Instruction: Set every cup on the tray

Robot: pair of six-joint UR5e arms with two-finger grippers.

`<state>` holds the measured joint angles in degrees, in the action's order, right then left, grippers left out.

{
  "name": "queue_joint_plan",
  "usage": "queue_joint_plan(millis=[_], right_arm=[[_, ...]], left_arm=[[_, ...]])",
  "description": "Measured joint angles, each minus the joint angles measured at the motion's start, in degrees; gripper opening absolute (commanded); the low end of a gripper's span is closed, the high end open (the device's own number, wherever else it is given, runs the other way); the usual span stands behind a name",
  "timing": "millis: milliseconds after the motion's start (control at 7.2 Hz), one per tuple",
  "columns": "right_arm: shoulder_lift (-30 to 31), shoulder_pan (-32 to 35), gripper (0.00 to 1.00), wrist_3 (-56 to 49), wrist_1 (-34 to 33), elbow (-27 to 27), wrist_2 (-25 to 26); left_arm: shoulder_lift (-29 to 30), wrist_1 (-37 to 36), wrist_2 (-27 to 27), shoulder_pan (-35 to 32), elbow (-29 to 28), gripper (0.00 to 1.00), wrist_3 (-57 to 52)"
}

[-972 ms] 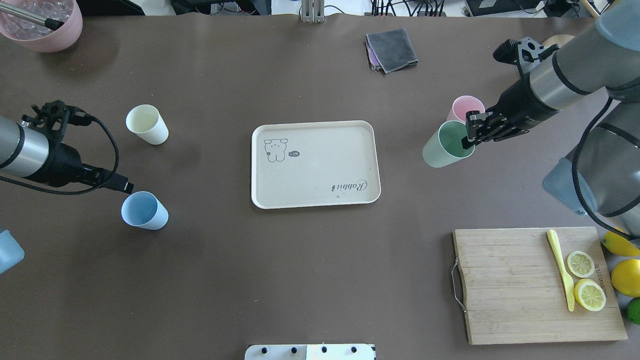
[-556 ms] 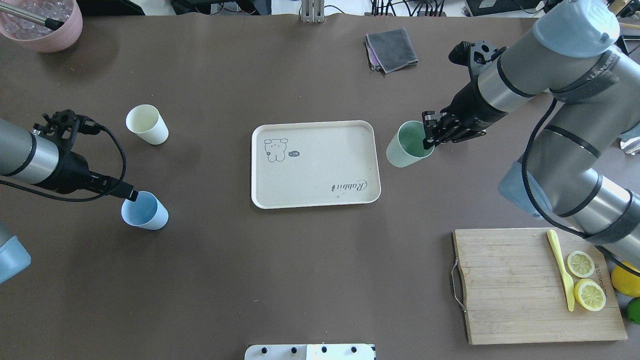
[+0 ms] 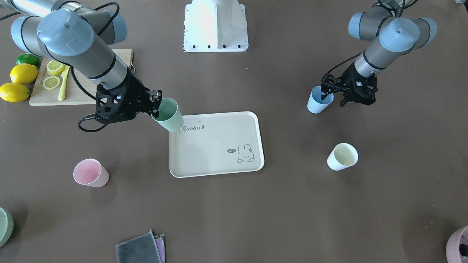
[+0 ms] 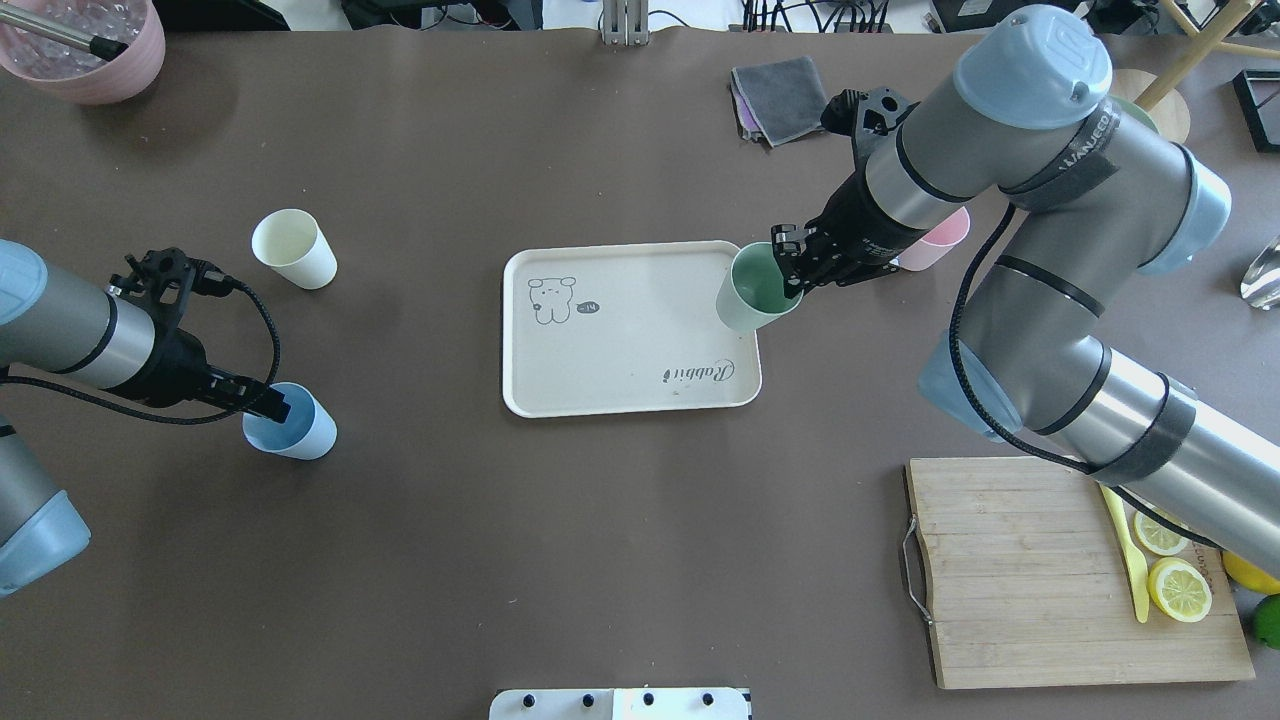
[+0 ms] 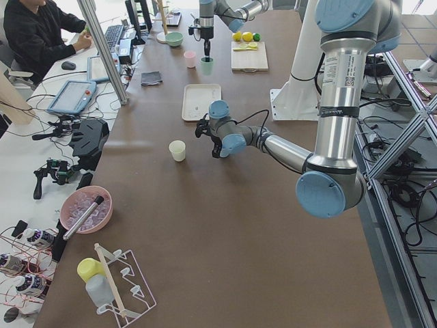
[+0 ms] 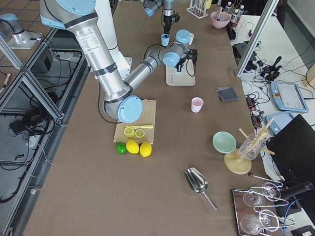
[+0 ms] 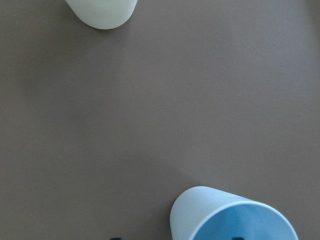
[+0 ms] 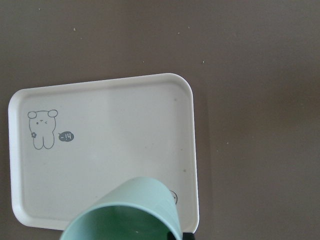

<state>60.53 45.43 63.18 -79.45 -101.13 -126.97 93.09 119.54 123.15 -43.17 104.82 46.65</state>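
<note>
My right gripper [image 4: 790, 276] is clamped on the rim of the sage green cup [image 4: 752, 292], one finger inside and one outside. It holds the cup tilted above the right edge of the tray [image 4: 620, 335], by the "Rabbit" lettering. My left gripper [image 4: 276, 405] has its jaws apart, astride the wall of the light blue cup [image 4: 298, 432], which stands left of the tray. The cream-yellow cup [image 4: 296, 250] stands farther back on that side. The pink cup [image 3: 90, 173] sits on the table right of the tray.
</note>
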Motion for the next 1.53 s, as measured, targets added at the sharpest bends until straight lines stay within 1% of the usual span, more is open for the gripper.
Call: queue_joint_plan(millis=[417, 833, 972, 1389, 1528], right_arm=[[-2.7, -2.4, 0.00, 0.5, 0.2, 3.6, 3.0], [-3.6, -5.1, 0.00, 2.0, 0.2, 5.1, 4.7], [-3.5, -5.8, 0.00, 2.2, 0.2, 5.5, 5.6], [-3.6, -7.2, 0.00, 2.9, 0.7, 8.1, 7.3], [-3.7, -7.3, 0.64, 3.1, 0.8, 9.0, 7.3]], left_arm=[[0.2, 1.0, -0.1, 0.1, 0.2, 0.00, 1.6], [0.5, 0.1, 1.1, -1.0, 3.8, 0.00, 5.6], [1.7, -1.0, 1.1, -1.3, 4.2, 0.00, 6.6], [8.4, -6.3, 1.1, -1.6, 4.8, 0.00, 11.1], [10.8, -7.5, 1.0, -1.5, 4.8, 0.00, 13.1]])
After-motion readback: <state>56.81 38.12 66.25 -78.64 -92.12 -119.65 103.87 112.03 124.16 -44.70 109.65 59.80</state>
